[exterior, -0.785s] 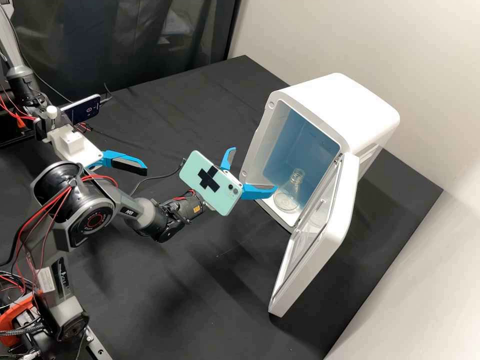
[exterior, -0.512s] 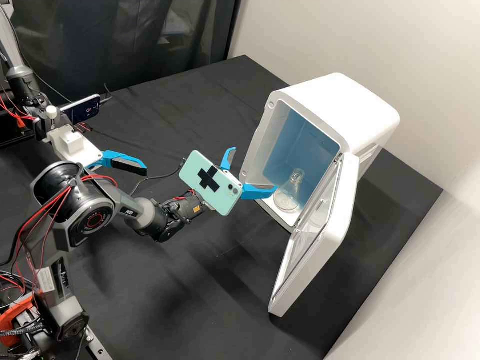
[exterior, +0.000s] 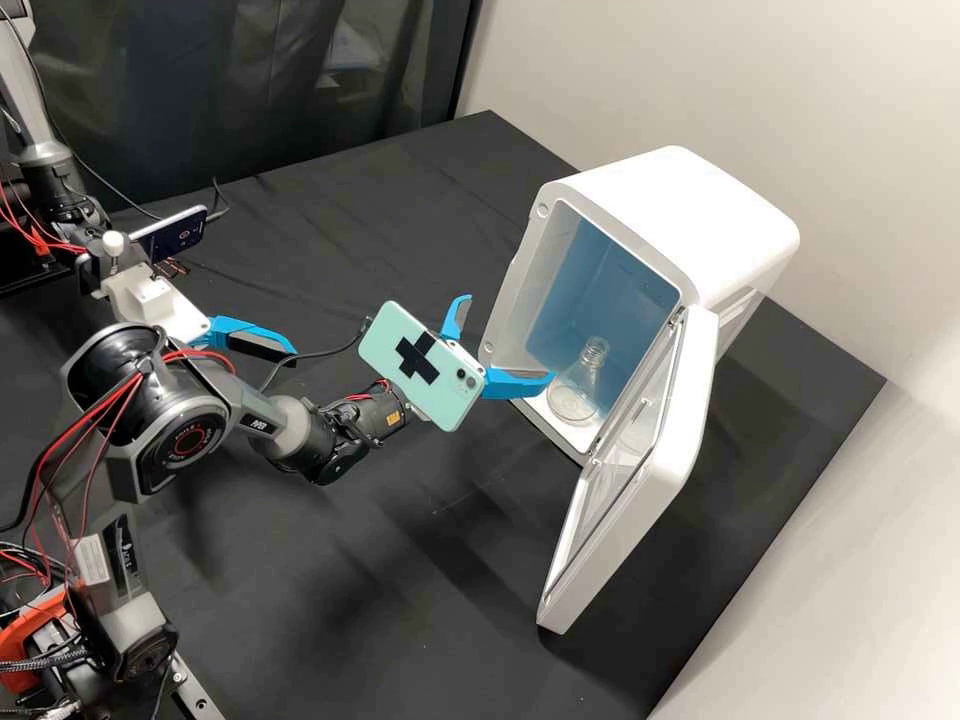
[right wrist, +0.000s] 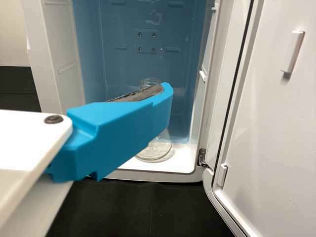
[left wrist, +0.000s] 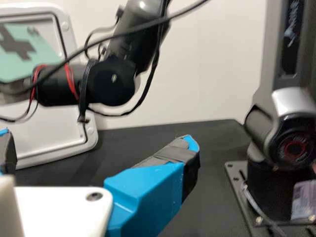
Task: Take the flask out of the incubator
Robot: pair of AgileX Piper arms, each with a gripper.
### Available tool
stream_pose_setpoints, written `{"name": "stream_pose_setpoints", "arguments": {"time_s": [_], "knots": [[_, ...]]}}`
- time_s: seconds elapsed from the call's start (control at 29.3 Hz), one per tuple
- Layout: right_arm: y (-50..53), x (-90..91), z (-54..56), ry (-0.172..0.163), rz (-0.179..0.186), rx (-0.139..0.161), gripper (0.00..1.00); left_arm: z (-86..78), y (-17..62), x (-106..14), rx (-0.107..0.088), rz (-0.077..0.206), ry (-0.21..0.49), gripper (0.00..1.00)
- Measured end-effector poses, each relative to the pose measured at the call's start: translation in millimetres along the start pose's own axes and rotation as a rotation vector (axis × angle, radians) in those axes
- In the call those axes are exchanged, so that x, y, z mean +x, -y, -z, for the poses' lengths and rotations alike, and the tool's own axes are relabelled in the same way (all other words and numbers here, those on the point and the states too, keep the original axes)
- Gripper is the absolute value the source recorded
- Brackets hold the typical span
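One flask (exterior: 580,385), one incubator (exterior: 690,200), two arms: that is the whole count. The flask stands upright on the chamber floor, neck up, so its long axis runs vertical. It sits towards the hinge side, close to the open door (exterior: 640,470).

From my right hand (exterior: 490,345) it lies straight ahead and a little lower, beyond the fingertips. That hand hangs just outside the chamber mouth with its two blue fingers spread wide and nothing between them. In the right wrist view one finger crosses in front of the flask (right wrist: 157,145), and the glass is apart from it, deeper in.

My left hand (exterior: 250,335) is well behind the right one, well above the desk (exterior: 400,560) and far from the incubator. Its fingers look parted in its own wrist view, and it holds nothing.

The right arm is clearly the nearer, so I judge the reach to be its job. As I read it, the move goes forward and slightly down into the chamber until the spread fingers stand on either side of the glass.
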State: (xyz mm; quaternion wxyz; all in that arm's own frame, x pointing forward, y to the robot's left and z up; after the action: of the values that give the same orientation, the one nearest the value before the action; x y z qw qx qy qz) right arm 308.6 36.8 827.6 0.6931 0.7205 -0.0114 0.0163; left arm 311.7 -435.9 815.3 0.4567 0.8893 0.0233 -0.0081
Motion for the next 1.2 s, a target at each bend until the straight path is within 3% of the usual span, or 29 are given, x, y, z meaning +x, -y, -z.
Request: {"name": "stream_pose_setpoints", "arguments": {"time_s": [0.17,0.24,0.44,0.61,0.68,0.79,0.96,1.2], "knots": [[0.0,0.0,0.0,0.000,0.000,0.000,1.00,14.9,14.2,-1.9,-0.001,0.052,-0.045,1.00],[0.0,0.0,0.0,0.000,0.000,0.000,1.00,22.1,17.8,-3.1,-0.012,0.066,-0.066,1.00],[0.0,0.0,0.0,0.000,0.000,0.000,1.00,48.3,16.4,-6.5,-0.061,0.057,-0.153,1.00],[0.0,0.0,0.0,0.000,0.000,0.000,1.00,69.8,19.7,-7.9,-0.080,0.061,-0.222,1.00],[0.0,0.0,0.0,0.000,0.000,0.000,1.00,78.0,19.9,-8.8,-0.101,0.062,-0.250,1.00],[0.0,0.0,0.0,0.000,0.000,0.000,1.00,89.0,18.3,-11.8,-0.107,0.053,-0.286,1.00],[0.0,0.0,0.0,0.000,0.000,0.000,1.00,102.6,16.3,-16.5,-0.151,0.038,-0.329,1.00],[0.0,0.0,0.0,0.000,0.000,0.000,1.00,110.7,13.1,-20.3,-0.146,0.030,-0.340,1.00]]}}
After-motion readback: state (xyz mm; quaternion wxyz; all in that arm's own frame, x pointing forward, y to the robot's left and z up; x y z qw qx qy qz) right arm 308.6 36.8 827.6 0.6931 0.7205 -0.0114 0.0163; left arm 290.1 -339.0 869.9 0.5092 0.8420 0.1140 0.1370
